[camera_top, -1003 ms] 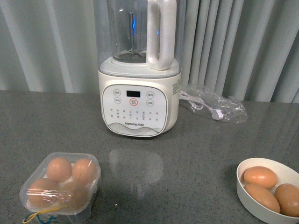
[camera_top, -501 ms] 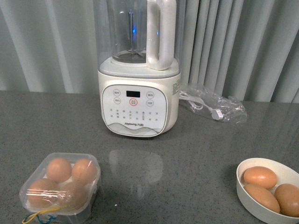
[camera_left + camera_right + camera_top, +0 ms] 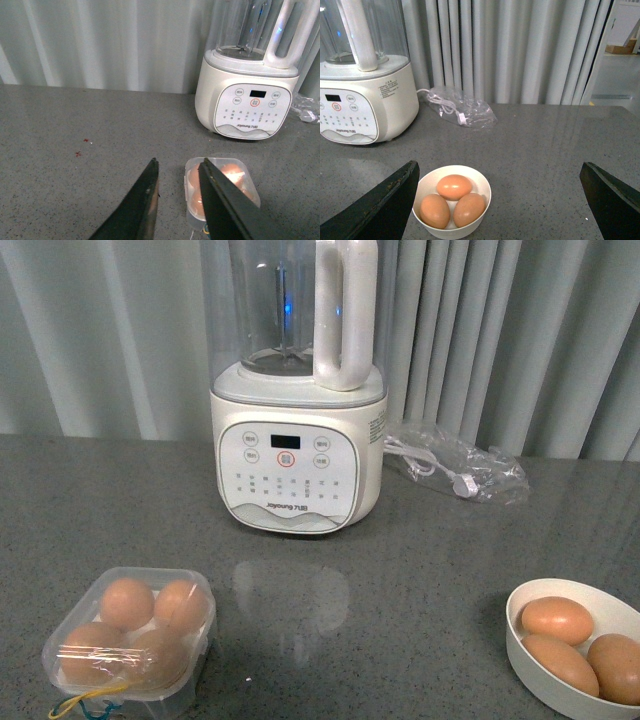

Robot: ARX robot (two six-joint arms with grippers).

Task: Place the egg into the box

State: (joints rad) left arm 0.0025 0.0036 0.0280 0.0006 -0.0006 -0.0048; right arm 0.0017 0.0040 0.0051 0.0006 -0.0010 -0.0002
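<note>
**Brown eggs are filling every hole in the box**

Clear plastic is being seen around four eggs in the box (image 3: 128, 642), which is sitting on the grey table (image 3: 400, 580) near the front left. All four holes are being filled, and the lid looks to be lying shut over them, so the job is being judged as done or nearly done.

Three more eggs are being kept in the white bowl (image 3: 530, 660) at the front right, well apart from the box. No egg is being held.

The left gripper (image 3: 179, 175) is being held short of the box with its jaws only a little apart and nothing between them. The right gripper (image 3: 500, 190) is being held short of the bowl with its jaws spread wide and empty.

The white blender (image 3: 298, 440) is being left alone behind.
</note>
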